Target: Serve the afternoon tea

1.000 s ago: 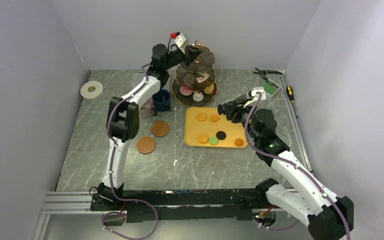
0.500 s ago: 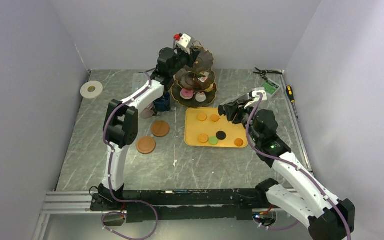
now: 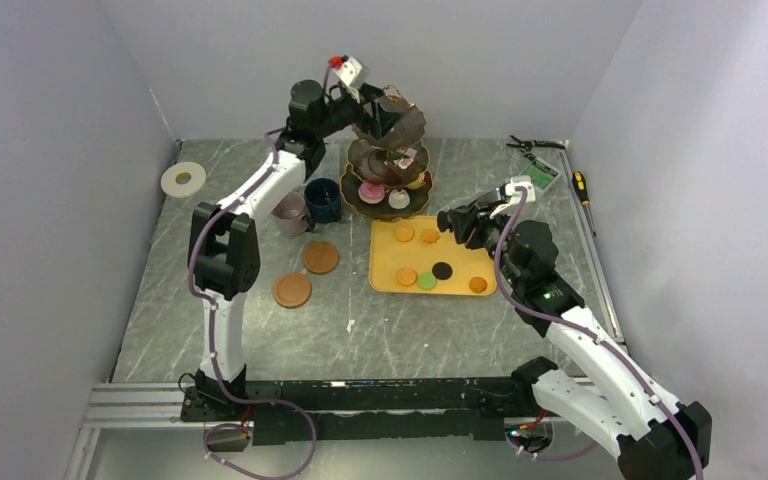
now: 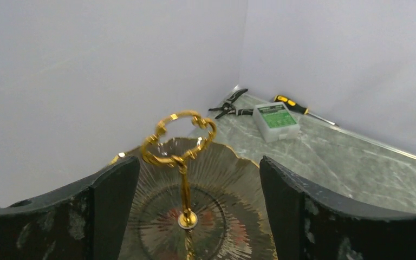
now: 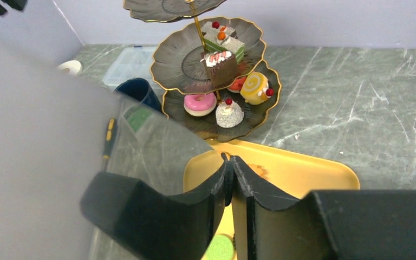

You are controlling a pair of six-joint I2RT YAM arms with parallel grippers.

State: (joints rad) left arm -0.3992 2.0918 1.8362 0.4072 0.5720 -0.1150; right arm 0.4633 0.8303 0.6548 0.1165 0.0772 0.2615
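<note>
above the stand [image 4: 233, 211], left gripper [image 4: 197, 184] agape

The left arm [image 3: 260, 190] and right arm [image 3: 600, 345] show white link shells, black joint housings, purple cables [image 3: 497, 262] running alongside, scuffed matte-black tool fingers [image 4: 287, 211], and a green light [image 3: 543, 292] on the right arm.

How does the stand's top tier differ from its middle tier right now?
The top tier looks bare, while the middle tier carries cake slices. The top tier looks smaller than the middle tier. The gold ring handle rises straight from the top tier; the middle tier sits lower on the same post. Both are dark scalloped plates with gold rims.
</note>
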